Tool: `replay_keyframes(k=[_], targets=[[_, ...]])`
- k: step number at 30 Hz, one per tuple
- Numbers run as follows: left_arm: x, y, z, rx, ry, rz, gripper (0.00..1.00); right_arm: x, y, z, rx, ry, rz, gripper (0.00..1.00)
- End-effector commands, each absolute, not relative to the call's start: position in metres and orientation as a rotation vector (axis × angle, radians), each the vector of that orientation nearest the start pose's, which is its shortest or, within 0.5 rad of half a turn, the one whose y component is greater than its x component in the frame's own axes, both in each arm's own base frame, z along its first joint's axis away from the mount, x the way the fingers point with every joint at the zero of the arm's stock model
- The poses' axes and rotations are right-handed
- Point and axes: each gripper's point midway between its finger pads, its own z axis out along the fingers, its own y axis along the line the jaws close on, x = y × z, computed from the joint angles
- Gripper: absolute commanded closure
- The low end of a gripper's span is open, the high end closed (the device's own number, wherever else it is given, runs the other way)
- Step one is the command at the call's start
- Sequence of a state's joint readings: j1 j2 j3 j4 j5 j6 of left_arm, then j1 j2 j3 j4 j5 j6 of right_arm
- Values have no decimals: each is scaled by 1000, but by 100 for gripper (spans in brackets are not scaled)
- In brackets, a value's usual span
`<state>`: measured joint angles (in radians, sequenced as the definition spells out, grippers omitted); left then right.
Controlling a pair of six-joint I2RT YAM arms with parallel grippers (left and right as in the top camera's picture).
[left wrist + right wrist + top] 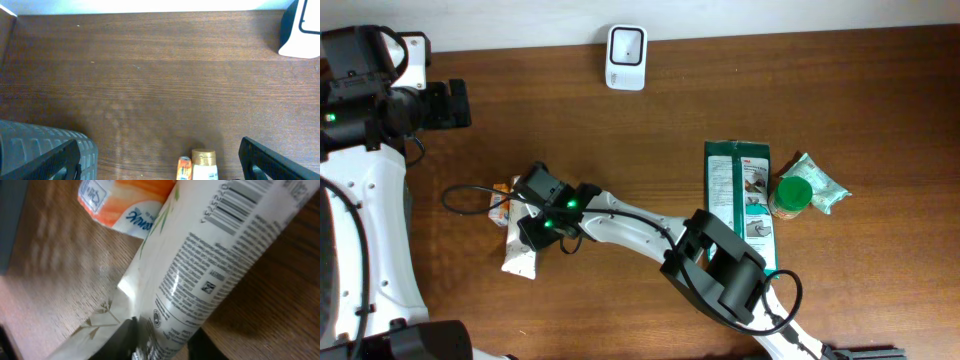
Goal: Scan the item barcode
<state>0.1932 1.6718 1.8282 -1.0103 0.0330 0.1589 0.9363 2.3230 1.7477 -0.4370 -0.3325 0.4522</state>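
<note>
The white tube lies flat on the counter, left of centre, and is touched near its upper end by an orange-and-white packet. Its long axis runs nearly from the near edge to the far edge, slightly tilted. The gold cap is pointed at the far side and the flat crimped end at the near side. A barcode is printed on the upturned face, toward the cap end.

The right hand is set directly over the tube. Its fingers are seen on either side of the body, across the long axis and close against it. Whether they are clenched on it cannot be told. The left hand is released, jaws wide and empty, well apart at the far left, so the right arm is much the nearer.

The scanner stands at the far edge, well apart from the tube, farther back and to the right. The coming move is judged to turn on that diagonal. The tube would have to be lifted and carried that way, with the barcode face turned to the scanner window. That face is left uncovered by a grip across the axis.
</note>
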Motion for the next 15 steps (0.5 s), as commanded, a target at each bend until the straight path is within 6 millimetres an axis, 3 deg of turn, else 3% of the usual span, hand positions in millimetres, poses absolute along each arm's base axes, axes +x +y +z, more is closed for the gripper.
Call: replay_keyframes(k=[1,3,6,9,11,15], targets=[[431,83,298,-56,2405,125,1,309,468,16,-728,2710,792,96],[431,83,298,-56,2405,125,1,324,442,41,-741,2708,754,96],[431,83,298,-56,2406,125,1,332,387,80,-934,2672,635,96],[431,83,298,-57,2405,125,1,344,318,82,-957,2746,265,96],[431,83,298,-56,2405,125,1,346,302,75,-948,2774,143,96],[431,83,298,-56,2406,125,1,330,307,54,-1002,2833,148,94]])
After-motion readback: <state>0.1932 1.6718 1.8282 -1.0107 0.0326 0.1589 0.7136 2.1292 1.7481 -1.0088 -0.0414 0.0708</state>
